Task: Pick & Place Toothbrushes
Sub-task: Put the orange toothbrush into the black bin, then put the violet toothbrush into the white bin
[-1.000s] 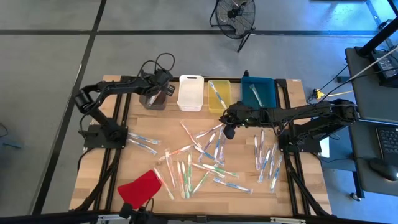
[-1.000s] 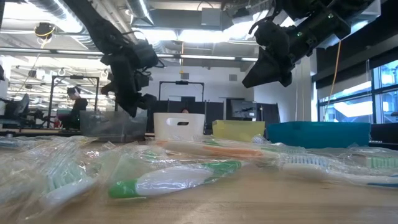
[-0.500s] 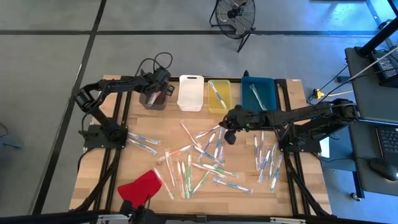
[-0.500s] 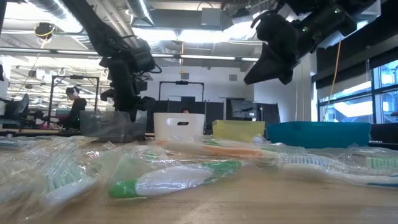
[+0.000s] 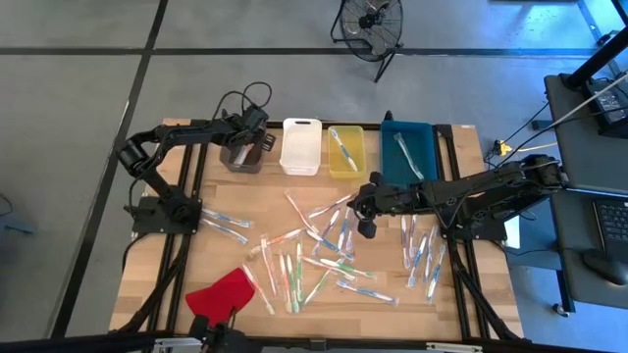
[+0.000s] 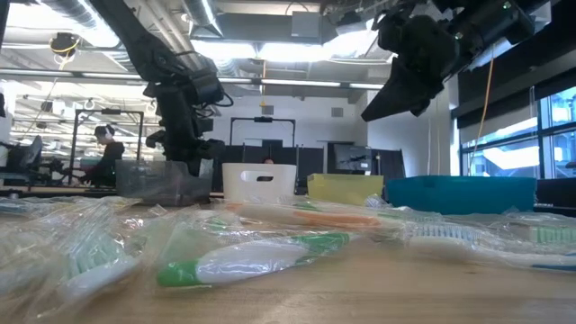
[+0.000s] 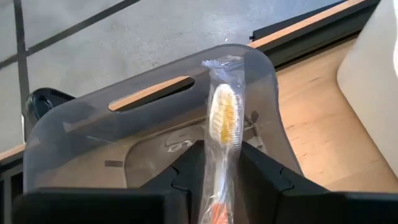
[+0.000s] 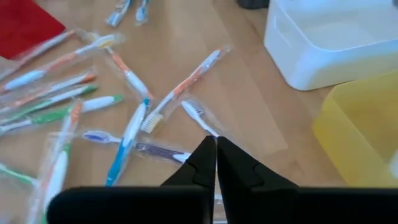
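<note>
Many wrapped toothbrushes (image 5: 316, 250) lie flat on the table's middle, with more to the right (image 5: 422, 250) and two to the left (image 5: 224, 226). My left gripper (image 5: 242, 147) hangs over the grey bin (image 5: 240, 157) at the far left, opening to let go of an orange toothbrush (image 7: 222, 118). My right gripper (image 5: 366, 226) is shut and empty. It hovers above the right part of the middle pile (image 8: 134, 134). One toothbrush lies in the yellow bin (image 5: 346, 149) and one in the blue bin (image 5: 407, 149). My left gripper is letting go of the wrapped orange toothbrush between its two fingers (image 7: 186, 177) at the neck (image 7: 219, 168), just behind the head. The brush lies along the fingers, which point down into the grey bin (image 7: 149, 134). Its bristle head (image 7: 224, 115) sticks out past the fingertips; whether it touches the bin, I cannot tell.
Along the far edge stand the grey bin, a white bin (image 5: 301, 147), the yellow bin and the blue bin. A flat red cloth (image 5: 224, 292) lies at the near left. Bare wood shows between the pile and the right group of brushes.
My right gripper has moved from near the yellow bin toward the table's near edge and a little to the right, closing and staying high above the pile. The toothbrushes on the table have not moved.
</note>
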